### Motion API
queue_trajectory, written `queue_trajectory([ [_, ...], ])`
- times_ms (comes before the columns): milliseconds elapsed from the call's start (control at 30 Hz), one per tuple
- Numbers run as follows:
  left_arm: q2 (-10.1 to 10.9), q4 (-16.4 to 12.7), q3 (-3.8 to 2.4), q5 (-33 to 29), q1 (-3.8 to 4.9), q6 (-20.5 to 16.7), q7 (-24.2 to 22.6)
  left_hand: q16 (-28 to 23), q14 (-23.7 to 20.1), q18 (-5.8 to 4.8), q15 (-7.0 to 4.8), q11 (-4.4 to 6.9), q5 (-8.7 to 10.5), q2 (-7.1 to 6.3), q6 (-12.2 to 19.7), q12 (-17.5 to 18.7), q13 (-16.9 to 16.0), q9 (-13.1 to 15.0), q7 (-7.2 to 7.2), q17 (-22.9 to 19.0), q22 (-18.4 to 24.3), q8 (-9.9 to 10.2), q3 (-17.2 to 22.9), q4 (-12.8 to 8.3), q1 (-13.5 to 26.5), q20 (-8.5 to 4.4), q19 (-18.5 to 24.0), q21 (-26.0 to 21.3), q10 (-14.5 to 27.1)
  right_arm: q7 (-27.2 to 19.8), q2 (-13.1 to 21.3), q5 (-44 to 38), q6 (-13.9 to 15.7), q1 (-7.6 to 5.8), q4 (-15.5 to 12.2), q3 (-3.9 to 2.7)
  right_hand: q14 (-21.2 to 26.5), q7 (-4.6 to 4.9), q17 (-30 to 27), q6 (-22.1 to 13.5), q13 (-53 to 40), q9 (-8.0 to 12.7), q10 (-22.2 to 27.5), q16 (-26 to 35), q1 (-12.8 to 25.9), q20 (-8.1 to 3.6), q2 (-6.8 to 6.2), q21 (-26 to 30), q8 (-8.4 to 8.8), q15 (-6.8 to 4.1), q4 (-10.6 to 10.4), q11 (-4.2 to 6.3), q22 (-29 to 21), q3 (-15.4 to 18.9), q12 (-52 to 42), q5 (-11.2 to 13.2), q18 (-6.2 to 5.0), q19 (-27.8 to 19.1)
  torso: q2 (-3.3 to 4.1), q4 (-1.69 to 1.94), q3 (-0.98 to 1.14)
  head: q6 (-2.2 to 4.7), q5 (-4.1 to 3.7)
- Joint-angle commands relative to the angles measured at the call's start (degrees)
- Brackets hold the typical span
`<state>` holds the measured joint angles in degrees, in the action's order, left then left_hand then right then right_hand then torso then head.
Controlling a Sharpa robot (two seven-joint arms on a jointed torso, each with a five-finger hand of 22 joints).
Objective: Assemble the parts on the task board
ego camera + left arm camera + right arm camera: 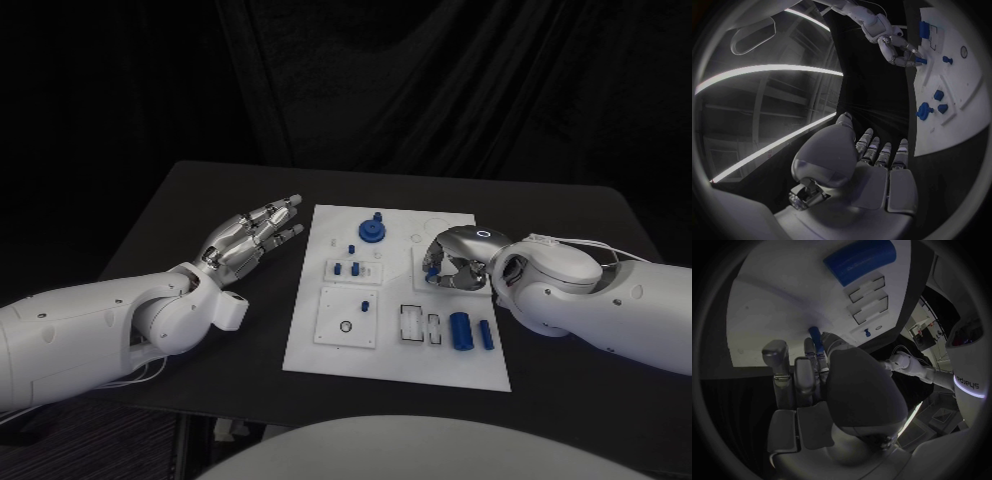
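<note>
Looking like a robotics lab test cell: black drapes (433, 80) are hanging behind a black bench (216, 215), a white task board (397, 345) is sitting centred on it, and long strip lights (767, 72) are glowing overhead.

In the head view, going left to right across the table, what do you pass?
Left hand → round blue part on the task board → right hand.

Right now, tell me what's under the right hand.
The right hand hangs over the white task board's right side. In the right wrist view its fingers pinch a small blue part. The board directly beneath stays hidden.
</note>
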<state>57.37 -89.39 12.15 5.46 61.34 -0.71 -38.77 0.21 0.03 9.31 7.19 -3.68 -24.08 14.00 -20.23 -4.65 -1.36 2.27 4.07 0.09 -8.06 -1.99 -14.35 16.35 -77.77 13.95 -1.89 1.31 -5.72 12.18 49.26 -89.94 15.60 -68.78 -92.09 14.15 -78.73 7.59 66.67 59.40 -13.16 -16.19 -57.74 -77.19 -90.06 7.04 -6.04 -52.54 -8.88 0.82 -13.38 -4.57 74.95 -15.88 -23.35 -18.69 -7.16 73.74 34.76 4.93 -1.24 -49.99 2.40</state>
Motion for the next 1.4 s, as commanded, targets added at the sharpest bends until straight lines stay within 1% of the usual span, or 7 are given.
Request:
queue_trajectory([
  [33,-0.20,0.14,-0.05,-0.50,-0.22,1.26,-5.14,-0.21,-0.03,1.02,0.51,-0.45,-0.53,0.13,-0.42,-0.37,-0.09,0.08,0.60,-0.09,0.09,-0.39,0.39,-0.05,-0.83,0.40,-0.06,0.12,-0.03,-1.61,-0.07,-0.44,4.09,0.15,0.14,-0.01,-0.42,-0.30,0.20,1.46,0.51,-1.25,-1.87,0.12,-1.63,-0.74,1.15,-0.87,-1.16,-0.73,1.22,0.55,5.90,-0.70,0.50,1.75,0.13,0.36,0.02,0.02,0.00,-0.01,0.15],
  [67,-0.21,0.16,-0.05,-0.50,-0.24,1.28,-5.10,-0.21,-0.03,1.02,0.55,-0.55,-0.70,0.14,-0.50,-0.41,-0.10,0.09,0.70,-0.09,0.07,-0.40,0.43,-0.06,-1.02,0.44,-0.07,0.13,-0.07,-1.69,-0.08,-0.44,4.34,0.15,0.15,-0.01,-0.44,-0.38,0.10,1.82,0.71,-1.52,-2.47,0.19,-2.13,-0.87,1.42,-0.95,-1.44,-0.93,1.72,0.68,5.92,-1.04,0.67,2.76,0.15,0.42,0.03,0.02,0.00,-0.01,0.18],
  [133,-0.24,0.24,-0.05,-0.50,-0.34,1.34,-4.93,-0.21,-0.03,1.03,0.59,-0.75,-1.01,0.18,-0.73,-0.51,-0.12,0.11,0.97,-0.09,0.11,-0.43,0.54,-0.12,-1.44,0.51,-0.08,0.13,-0.15,-1.97,-0.11,-0.44,5.25,0.15,0.19,-0.01,-0.50,-0.48,-0.14,2.14,1.59,-2.16,-3.72,0.44,-3.06,-1.22,1.69,-1.17,-1.78,-1.16,2.70,0.84,5.96,-3.06,1.81,7.67,0.21,0.50,0.02,0.01,-0.01,-0.01,0.28],
  [533,-0.43,0.62,-0.05,-0.50,-0.71,2.14,-3.79,-0.21,-0.03,1.08,0.79,-1.90,-0.99,0.02,-1.98,-0.95,-0.17,0.24,2.36,-0.09,0.18,-0.61,0.21,0.37,-1.90,0.81,-0.15,0.17,-0.41,-2.78,0.85,-0.44,7.84,-0.67,-1.05,-0.01,-0.94,-0.79,-0.23,3.35,3.20,-3.96,-6.71,0.66,-2.11,-1.63,0.35,-2.31,-2.82,-1.48,3.48,1.29,6.15,-6.45,4.15,8.42,0.33,0.98,-0.01,0.03,-0.02,-0.01,1.14],
  [967,-0.62,0.67,-0.05,-0.51,-0.80,2.31,-3.13,-0.21,-0.03,1.07,0.88,-2.21,-1.17,0.13,-2.16,-1.05,-0.19,0.25,2.64,-0.09,0.13,-0.64,0.16,0.31,-1.85,0.95,-0.19,0.19,-0.47,-1.16,2.11,-0.44,4.24,-5.77,-8.90,-0.02,-0.73,-0.62,-0.64,2.74,3.90,-4.32,-6.62,1.03,-1.25,-1.51,-0.56,-2.07,-2.51,-1.30,3.56,1.06,6.07,-6.89,5.50,8.75,0.34,0.73,-0.05,0.03,-0.03,-0.01,2.00],
  [1167,-0.63,0.66,-0.05,-0.51,-0.86,2.32,-3.03,-0.21,-0.03,1.07,0.84,-2.29,-1.19,0.19,-2.08,-1.04,-0.19,0.24,2.68,-0.09,0.14,-0.62,0.18,0.31,-1.86,0.97,-0.19,0.19,-0.45,-1.09,-0.05,-3.88,1.83,-5.73,-11.77,-0.01,-1.08,-0.62,-0.08,2.82,3.99,-4.45,-7.01,0.68,-1.30,-1.52,-0.93,-3.02,-2.50,-1.36,3.94,1.11,6.31,-6.98,5.65,8.87,0.50,1.15,-0.08,0.06,-0.08,-0.01,2.84],
  [1400,-0.87,0.88,-0.05,-0.51,-1.02,2.50,-2.92,-0.21,-0.03,1.08,0.82,-2.48,-1.35,0.36,-2.06,-1.07,-0.19,0.23,2.81,-0.09,0.14,-0.60,0.25,0.26,-1.95,1.03,-0.20,0.20,-0.44,-1.19,-4.61,-10.16,-1.23,-4.10,-12.28,-0.02,-1.09,-0.64,-0.22,2.91,4.13,-4.57,-7.29,0.76,-0.76,-1.50,-1.32,-3.03,-2.47,-1.35,3.96,1.11,6.30,-6.84,5.95,9.47,0.50,1.14,-0.02,0.01,-0.03,-0.01,3.36],
])
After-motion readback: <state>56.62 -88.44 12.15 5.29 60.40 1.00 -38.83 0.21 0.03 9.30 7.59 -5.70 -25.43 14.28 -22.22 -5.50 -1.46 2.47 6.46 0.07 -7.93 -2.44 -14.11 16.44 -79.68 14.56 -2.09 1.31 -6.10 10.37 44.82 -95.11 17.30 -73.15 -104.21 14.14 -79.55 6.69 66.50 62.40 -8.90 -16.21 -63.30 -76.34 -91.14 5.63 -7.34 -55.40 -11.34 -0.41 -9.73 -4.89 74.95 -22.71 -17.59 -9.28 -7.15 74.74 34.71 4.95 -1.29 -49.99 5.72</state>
